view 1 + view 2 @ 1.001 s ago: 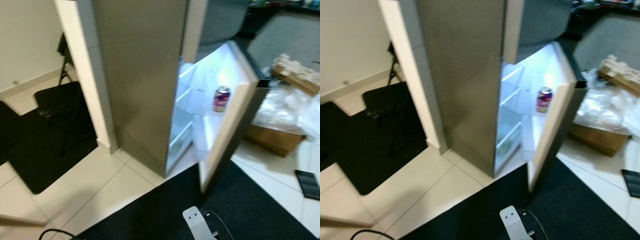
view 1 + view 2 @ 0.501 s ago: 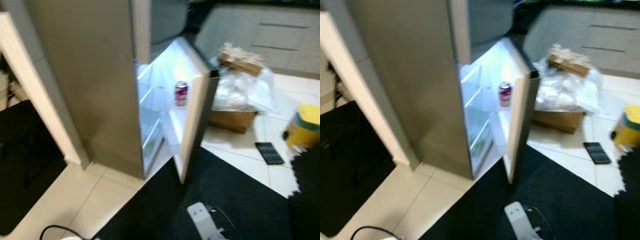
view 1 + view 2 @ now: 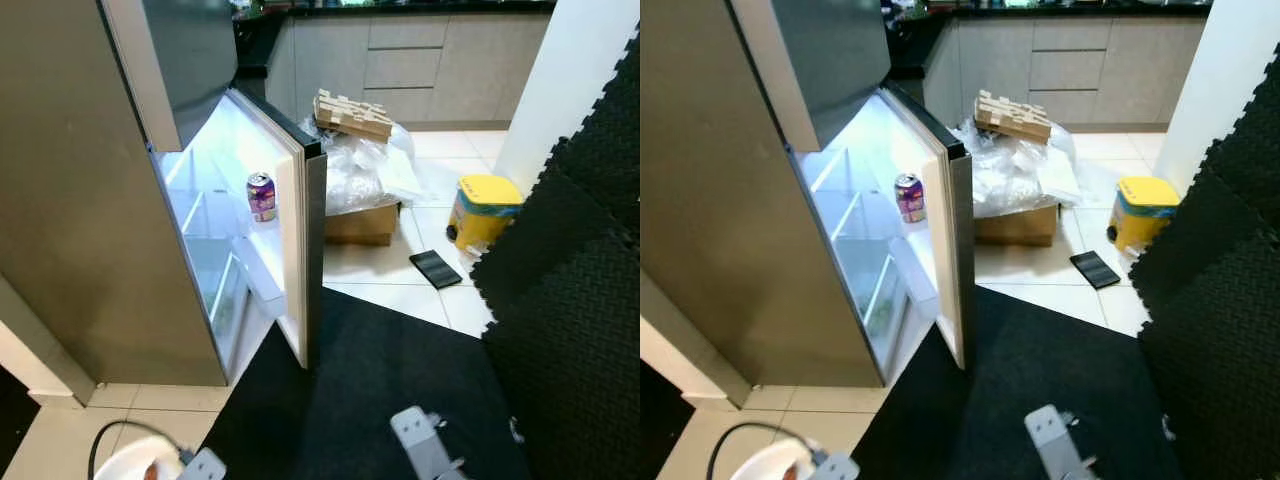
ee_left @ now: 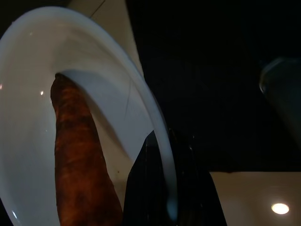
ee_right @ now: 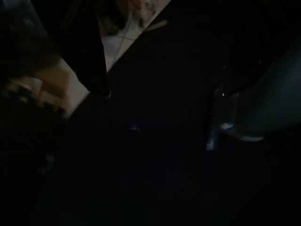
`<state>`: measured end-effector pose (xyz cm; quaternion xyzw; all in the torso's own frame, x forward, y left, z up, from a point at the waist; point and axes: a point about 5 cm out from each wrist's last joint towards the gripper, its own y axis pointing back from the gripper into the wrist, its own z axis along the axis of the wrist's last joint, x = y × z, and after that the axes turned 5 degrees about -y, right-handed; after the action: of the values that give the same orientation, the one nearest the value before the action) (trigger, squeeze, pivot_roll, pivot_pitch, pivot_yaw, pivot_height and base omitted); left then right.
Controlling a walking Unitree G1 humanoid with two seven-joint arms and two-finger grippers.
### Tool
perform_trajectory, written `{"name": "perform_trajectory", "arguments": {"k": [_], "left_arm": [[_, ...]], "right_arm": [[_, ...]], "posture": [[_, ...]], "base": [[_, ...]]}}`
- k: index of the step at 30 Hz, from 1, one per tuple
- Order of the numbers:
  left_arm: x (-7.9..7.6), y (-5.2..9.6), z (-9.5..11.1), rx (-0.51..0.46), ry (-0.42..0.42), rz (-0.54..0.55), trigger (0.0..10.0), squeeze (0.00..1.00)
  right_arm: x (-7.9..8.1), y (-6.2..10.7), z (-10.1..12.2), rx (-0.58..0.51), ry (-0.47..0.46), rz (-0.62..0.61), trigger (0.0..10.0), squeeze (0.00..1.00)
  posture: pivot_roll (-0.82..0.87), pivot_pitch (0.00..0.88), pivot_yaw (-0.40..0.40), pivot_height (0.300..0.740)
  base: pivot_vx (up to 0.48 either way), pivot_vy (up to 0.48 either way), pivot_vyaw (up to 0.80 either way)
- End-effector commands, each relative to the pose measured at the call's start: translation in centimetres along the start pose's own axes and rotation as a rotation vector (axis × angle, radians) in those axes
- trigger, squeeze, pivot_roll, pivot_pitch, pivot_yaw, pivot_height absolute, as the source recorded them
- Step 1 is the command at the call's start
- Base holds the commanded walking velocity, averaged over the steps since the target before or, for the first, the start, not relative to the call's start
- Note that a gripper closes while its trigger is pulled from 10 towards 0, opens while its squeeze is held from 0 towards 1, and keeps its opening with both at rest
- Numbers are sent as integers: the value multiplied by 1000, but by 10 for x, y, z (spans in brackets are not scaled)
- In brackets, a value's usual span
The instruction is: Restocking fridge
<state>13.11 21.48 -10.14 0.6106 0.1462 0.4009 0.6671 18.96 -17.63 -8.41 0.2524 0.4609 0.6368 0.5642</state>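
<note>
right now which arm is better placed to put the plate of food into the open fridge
Left. The left claw already grips the rim of the white plate carrying a carrot, and it sits on the side nearest the lit fridge with its door open. The right arm hangs idle.

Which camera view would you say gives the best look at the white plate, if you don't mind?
The left wrist view: the white plate sits close up, its rim clamped by the left tool. The two eye views catch only its edge at the bottom.

Plate [image 3: 125,462] cut off — right wrist view too dark.
</note>
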Motion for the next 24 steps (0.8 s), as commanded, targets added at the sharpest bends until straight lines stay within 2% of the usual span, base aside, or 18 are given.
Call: {"name": "perform_trajectory", "arguments": {"k": [1,11,19,24], "left_arm": [[-4,0,-5,25,-4,-7,10000,0],[-5,-1,2,13,-24,-10,10000,0],[-6,-1,5,8,-10,-15,10000,0],[-11,-1,6,13,41,-43,10000,0]], "right_arm": [[6,0,-3,7,-16,18,10000,0],[2,0,-3,1,2,22,10000,0],[-1,0,-2,0,7,23,10000,0],[-3,0,-2,4,11,23,10000,0]], "posture": [[-111,0,62,740],[-121,0,66,740],[-129,0,65,740],[-133,0,63,740]], "base": [[0,0,-406],[0,0,0],[0,0,0],[0,-411,0]]}}
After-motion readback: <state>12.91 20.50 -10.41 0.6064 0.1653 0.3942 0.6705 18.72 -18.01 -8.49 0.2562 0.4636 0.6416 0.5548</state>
